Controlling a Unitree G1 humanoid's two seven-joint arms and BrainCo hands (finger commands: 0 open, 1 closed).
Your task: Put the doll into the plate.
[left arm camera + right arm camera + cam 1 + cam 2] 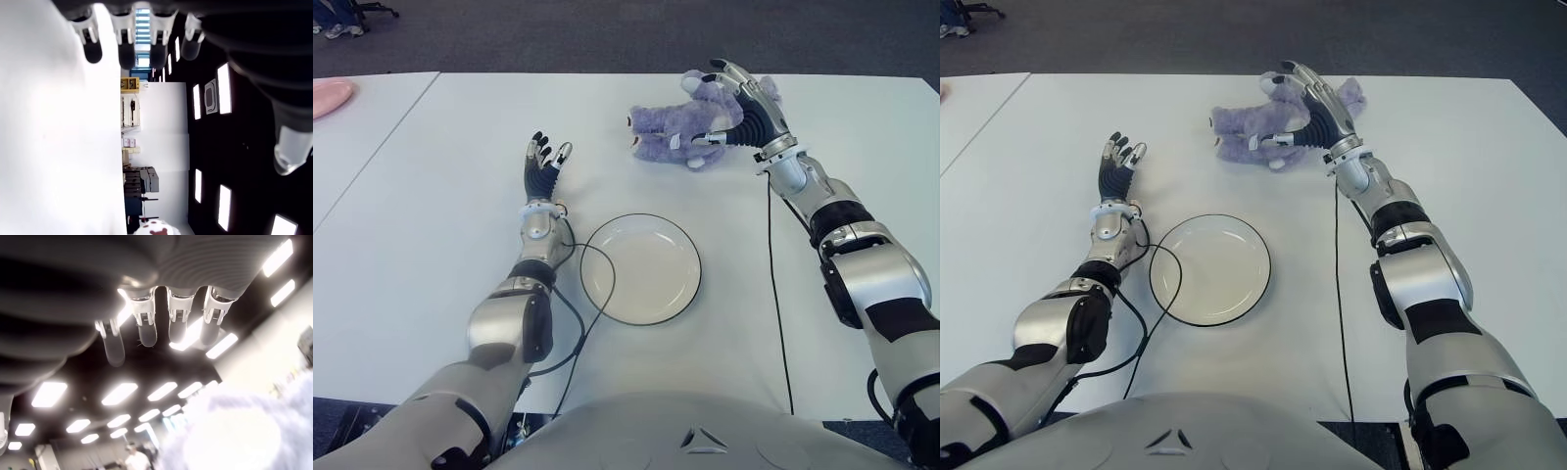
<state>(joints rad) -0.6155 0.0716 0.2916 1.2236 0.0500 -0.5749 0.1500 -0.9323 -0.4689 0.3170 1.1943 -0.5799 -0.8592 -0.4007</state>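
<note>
A purple plush doll (674,125) lies on the white table (450,137) at the far side, a little right of centre. My right hand (710,104) reaches over its right part. The fingers (146,328) stretch out above the plush (234,431), and the thumb sits against its near side without closing on it. A white plate with a dark rim (641,274) stands empty nearer to me, in the middle. My left hand (546,153) shows left of the plate, beyond it, with straight, spread fingers (127,44) that hold nothing.
A black cable (775,284) runs from my right wrist toward the table's near edge. Another cable (603,294) loops across the plate's left rim. A pink plate (328,96) sits on the neighbouring table at the far left, past a seam.
</note>
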